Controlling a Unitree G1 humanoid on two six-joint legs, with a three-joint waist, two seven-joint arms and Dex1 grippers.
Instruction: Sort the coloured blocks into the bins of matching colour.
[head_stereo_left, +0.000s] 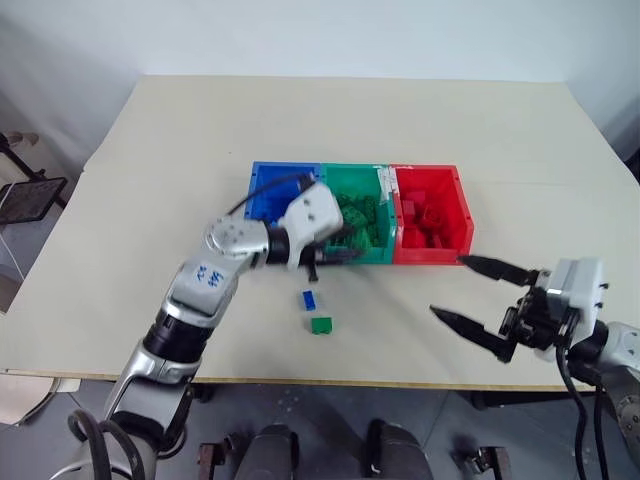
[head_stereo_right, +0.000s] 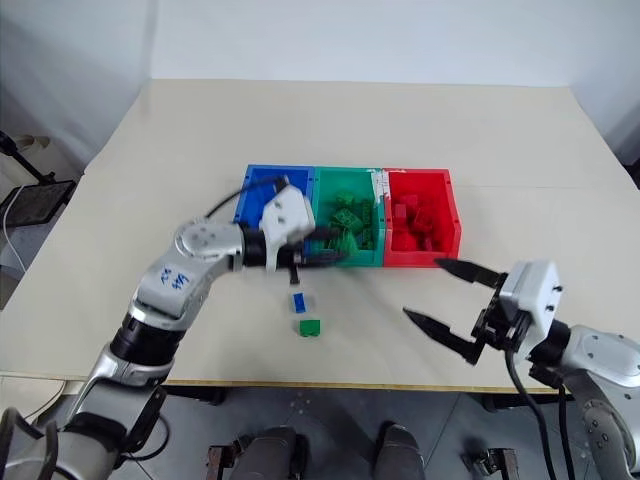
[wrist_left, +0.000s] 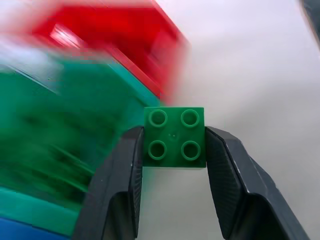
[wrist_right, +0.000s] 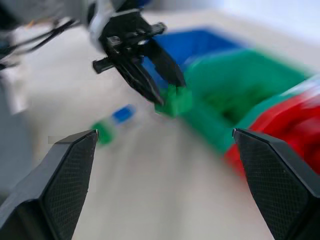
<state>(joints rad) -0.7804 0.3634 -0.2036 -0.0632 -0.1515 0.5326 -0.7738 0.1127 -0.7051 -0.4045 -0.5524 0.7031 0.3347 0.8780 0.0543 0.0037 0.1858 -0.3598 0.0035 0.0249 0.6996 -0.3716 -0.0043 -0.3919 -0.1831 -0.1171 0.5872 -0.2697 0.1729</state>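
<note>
Left gripper (wrist_left: 175, 145) clamped around green block (wrist_left: 174, 136).

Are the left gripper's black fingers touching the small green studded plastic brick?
Touching. In the left wrist view both fingers of the left gripper press the green brick from either side, no gap.

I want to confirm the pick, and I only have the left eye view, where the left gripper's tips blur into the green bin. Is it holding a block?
Observer: Yes. In the left wrist view a green block sits clamped between the left gripper fingers, studs facing the camera.
Operator: Is it over the green bin?
Observer: The right wrist view shows it at the green bin's near edge.
Operator: The right gripper?
Observer: The right gripper is open, holding nothing.
</note>
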